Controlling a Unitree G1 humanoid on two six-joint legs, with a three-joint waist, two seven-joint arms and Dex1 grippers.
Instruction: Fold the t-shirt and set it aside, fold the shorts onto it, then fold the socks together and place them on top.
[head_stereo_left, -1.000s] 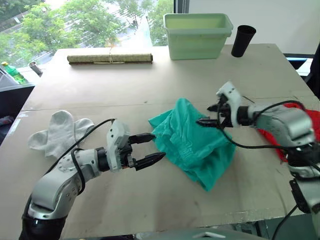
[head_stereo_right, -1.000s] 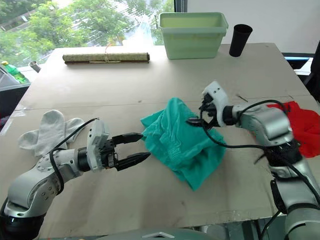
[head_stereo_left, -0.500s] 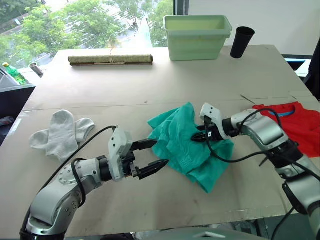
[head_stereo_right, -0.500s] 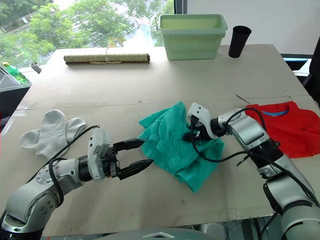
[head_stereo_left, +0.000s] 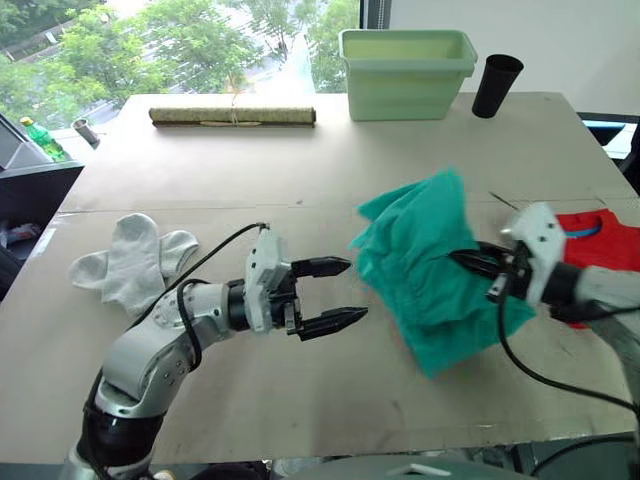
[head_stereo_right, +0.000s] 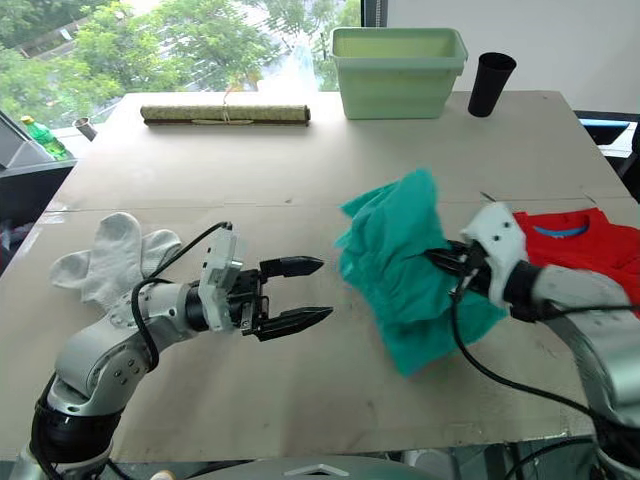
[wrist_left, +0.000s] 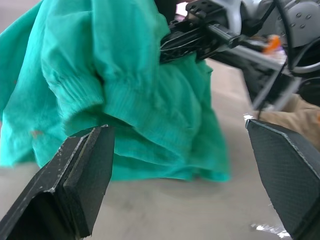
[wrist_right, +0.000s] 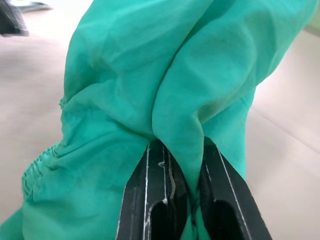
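The teal shorts (head_stereo_left: 430, 265) are bunched up and partly lifted off the table's middle, a fold of them pinched in my right gripper (head_stereo_left: 462, 260), which is shut on the cloth (wrist_right: 175, 150). My left gripper (head_stereo_left: 338, 292) hovers open just left of the shorts, its fingers (wrist_left: 80, 175) level with the gathered waistband (wrist_left: 120, 100). The red t-shirt (head_stereo_right: 565, 240) lies flat at the right edge, behind my right arm. The grey-white socks (head_stereo_left: 135, 265) lie partly one over the other at the left.
A pale green tub (head_stereo_left: 405, 72) and a black cup (head_stereo_left: 495, 85) stand at the far edge, with a rolled mat (head_stereo_left: 232, 116) to their left. A green bottle (head_stereo_left: 45, 140) stands off the table's left side. Bare tabletop (head_stereo_left: 300, 400) lies in front of the shorts.
My right gripper closed on the shorts and pulled them up and to the right. The camera view has shifted. My left gripper stays open beside the cloth.
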